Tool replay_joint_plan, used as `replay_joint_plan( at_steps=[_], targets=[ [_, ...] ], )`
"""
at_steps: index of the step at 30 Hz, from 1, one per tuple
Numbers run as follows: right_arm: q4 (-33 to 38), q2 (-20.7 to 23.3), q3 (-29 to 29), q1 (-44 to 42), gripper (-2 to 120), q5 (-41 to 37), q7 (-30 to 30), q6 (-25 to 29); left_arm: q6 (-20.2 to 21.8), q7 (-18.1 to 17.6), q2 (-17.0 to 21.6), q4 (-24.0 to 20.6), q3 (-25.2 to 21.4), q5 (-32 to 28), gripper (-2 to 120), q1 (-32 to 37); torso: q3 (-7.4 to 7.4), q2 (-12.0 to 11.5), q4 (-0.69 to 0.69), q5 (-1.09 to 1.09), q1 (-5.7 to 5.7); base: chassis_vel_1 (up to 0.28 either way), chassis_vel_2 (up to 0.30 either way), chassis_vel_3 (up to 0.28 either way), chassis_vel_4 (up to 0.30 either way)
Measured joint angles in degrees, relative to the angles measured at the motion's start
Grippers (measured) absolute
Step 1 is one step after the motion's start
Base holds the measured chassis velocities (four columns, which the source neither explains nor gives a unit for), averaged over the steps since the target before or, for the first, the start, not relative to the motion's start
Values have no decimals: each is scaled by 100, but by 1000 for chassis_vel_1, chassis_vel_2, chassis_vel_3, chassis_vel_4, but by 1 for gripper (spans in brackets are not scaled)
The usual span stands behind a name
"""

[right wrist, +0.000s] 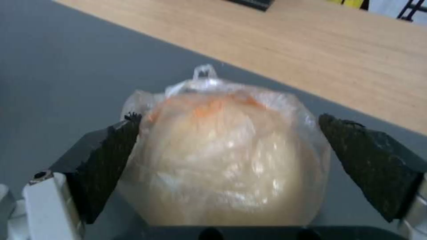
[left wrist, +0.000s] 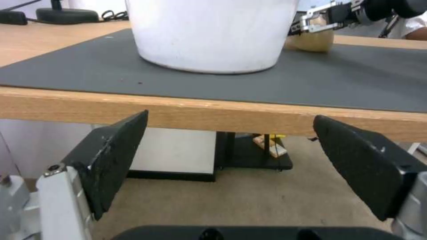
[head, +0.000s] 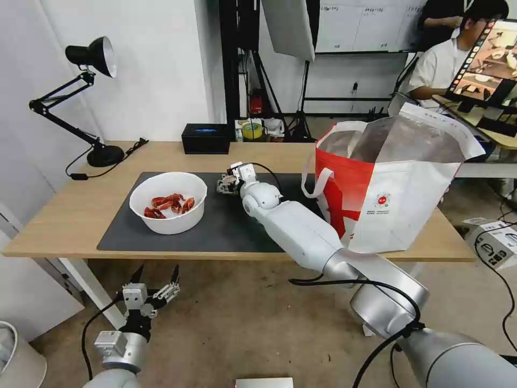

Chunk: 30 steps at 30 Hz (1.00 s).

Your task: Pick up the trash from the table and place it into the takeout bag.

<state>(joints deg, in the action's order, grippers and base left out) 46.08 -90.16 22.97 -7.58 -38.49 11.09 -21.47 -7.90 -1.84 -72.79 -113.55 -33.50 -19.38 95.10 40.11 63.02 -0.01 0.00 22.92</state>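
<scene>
The clear-bagged pale bun (right wrist: 222, 166) lies on the dark grey mat (head: 226, 226) of the table (head: 64, 215). My right gripper (head: 224, 185) is open and straddles the bun; one pad (right wrist: 111, 160) touches the bag and the other pad (right wrist: 369, 166) stands slightly off it. The left wrist view shows the bun (left wrist: 311, 40) beyond the bowl. The white bowl (head: 168, 202) of red crayfish shells sits on the mat's left part. The takeout bag (head: 388, 183) stands open at the table's right end. My left gripper (head: 158, 269) hangs open below the table's front edge.
A black desk lamp (head: 91, 59) stands at the table's far left corner. A small black box (head: 205, 138) sits at the back edge. The table's front edge (left wrist: 213, 113) runs just ahead of the left gripper's pads. A person sits at a monitor behind the bag.
</scene>
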Motion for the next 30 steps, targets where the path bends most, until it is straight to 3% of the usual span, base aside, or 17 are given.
replay_joint_plan(
  at_steps=[18, 21, 30],
  targets=[
    [-91, 7, 45, -28, 99, -14, -285, -158, -3, 1, 19, -36, -10, -9, 100, 19, 0, 0, 0, 0, 0, 0, 0, 0, 0],
    [-91, 7, 52, -29, 94, -16, -317, -161, -7, 3, 19, -30, -8, -10, 100, 14, 0, 1, 0, 0, 0, 0, 0, 0, 0],
    [-60, 14, 58, -27, 61, -26, -320, -161, -9, 4, 21, -14, 45, -10, 100, -13, 0, 1, 1, 0, -1, 0, 0, 0, 0]
  ],
)
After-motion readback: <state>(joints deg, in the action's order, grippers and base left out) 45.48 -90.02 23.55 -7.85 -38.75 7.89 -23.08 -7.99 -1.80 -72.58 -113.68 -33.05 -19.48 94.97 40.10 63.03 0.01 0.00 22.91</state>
